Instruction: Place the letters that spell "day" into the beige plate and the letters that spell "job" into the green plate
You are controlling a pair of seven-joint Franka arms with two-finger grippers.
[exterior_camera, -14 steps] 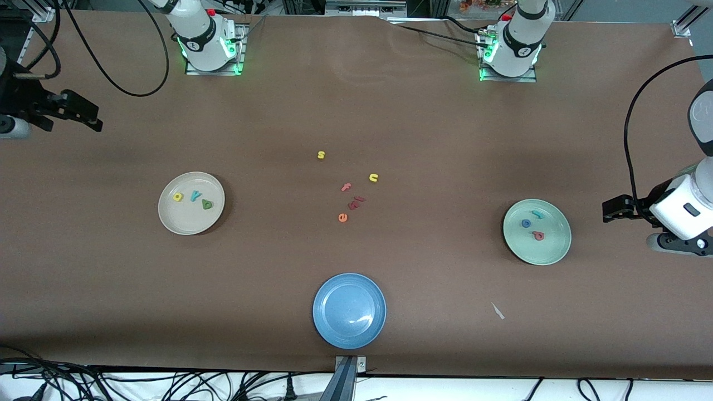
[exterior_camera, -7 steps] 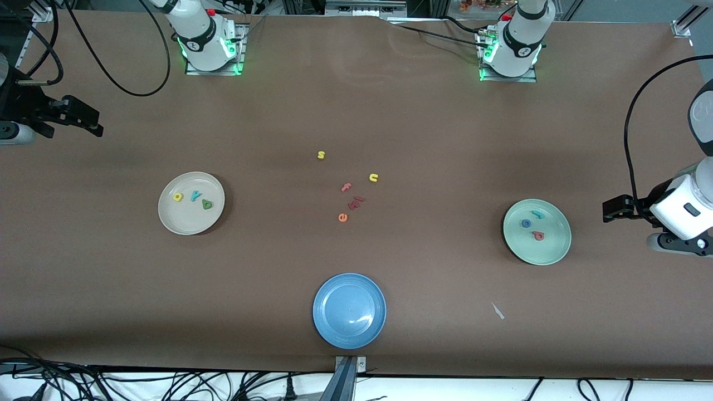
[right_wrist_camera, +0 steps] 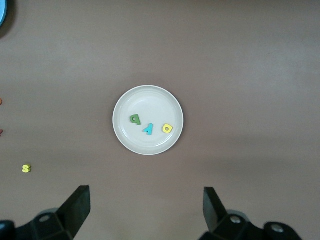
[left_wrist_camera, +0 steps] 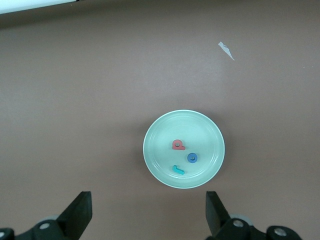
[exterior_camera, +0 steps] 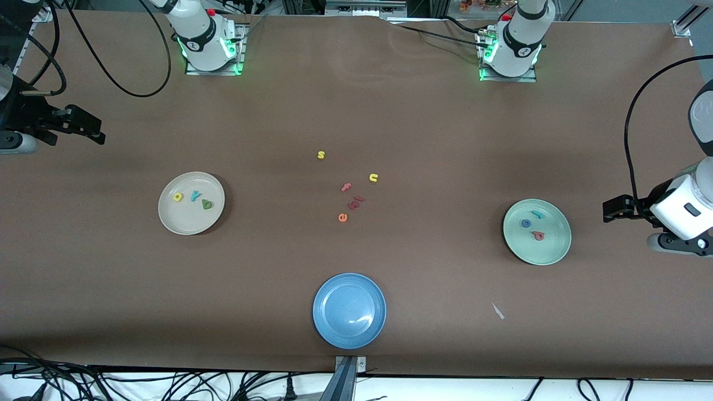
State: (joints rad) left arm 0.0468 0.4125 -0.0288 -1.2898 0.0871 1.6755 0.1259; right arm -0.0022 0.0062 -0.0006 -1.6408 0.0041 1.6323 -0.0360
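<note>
The beige plate (exterior_camera: 189,221) lies toward the right arm's end and holds a yellow looped letter (exterior_camera: 177,196), a teal "y" (exterior_camera: 195,195) and a dark green letter (exterior_camera: 207,204). The green plate (exterior_camera: 552,249) lies toward the left arm's end and holds a teal "j" (exterior_camera: 537,214), a blue "o" (exterior_camera: 526,223) and a pinkish-red letter (exterior_camera: 538,235). My right gripper (right_wrist_camera: 146,207) hangs open and empty high over the table's end, beside the beige plate (right_wrist_camera: 147,100). My left gripper (left_wrist_camera: 148,212) is open and empty, high beside the green plate (left_wrist_camera: 165,131).
A blue plate (exterior_camera: 334,328) sits near the front edge at mid-table. Loose letters lie in the middle: yellow "s" (exterior_camera: 321,155), yellow "u" (exterior_camera: 373,177), pink "f" (exterior_camera: 346,187), orange "e" (exterior_camera: 342,217), and dark red pieces (exterior_camera: 355,203). A white scrap (exterior_camera: 497,311) lies near the green plate.
The right gripper has shifted slightly at the table's end. The left arm, plates and letters have not moved.
</note>
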